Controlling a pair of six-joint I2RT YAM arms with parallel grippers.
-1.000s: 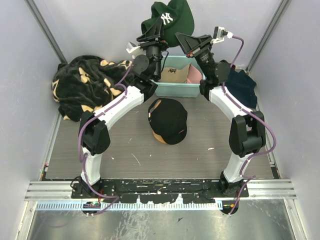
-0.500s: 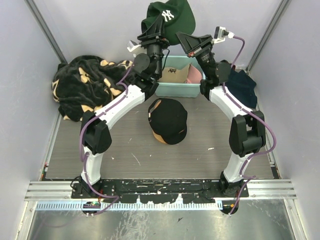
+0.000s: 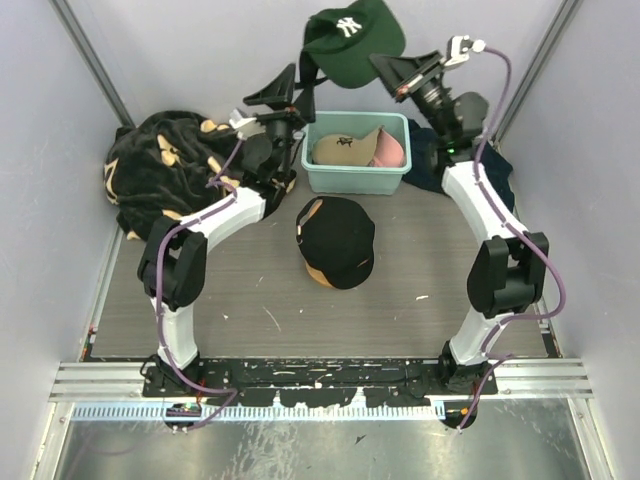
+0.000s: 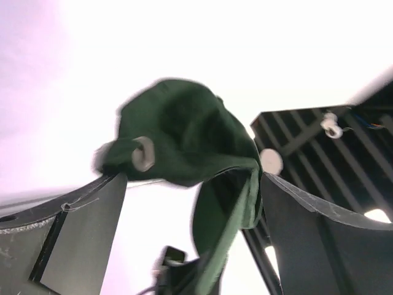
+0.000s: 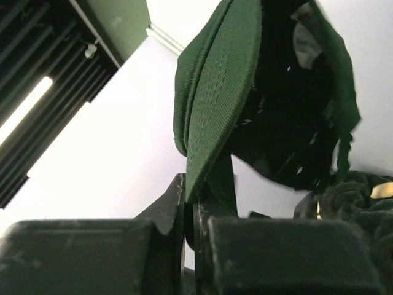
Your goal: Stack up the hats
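The dark green hat (image 3: 352, 40) hangs in the air over the back of the table, and my right gripper (image 3: 386, 66) is shut on its brim. The right wrist view shows the brim (image 5: 221, 92) pinched between that gripper's (image 5: 195, 196) closed fingers. My left gripper (image 3: 290, 86) stands open just left of the hat. From the left wrist, the green hat (image 4: 184, 141) hangs beyond the spread fingers (image 4: 80, 227), free of them. A black hat with a tan underside (image 3: 338, 240) lies mid-table. Tan (image 3: 340, 148) and pink (image 3: 392, 148) hats sit in the teal bin (image 3: 355, 182).
A big black blanket with tan marks (image 3: 170, 165) is heaped at the back left. A dark navy cloth (image 3: 480, 165) lies at the back right beside the right arm. Grey walls close in the table on three sides.
My left gripper has opened, let go of the green hat and drawn back to the left. The right gripper has shut on the brim and moved the hat slightly to the right.
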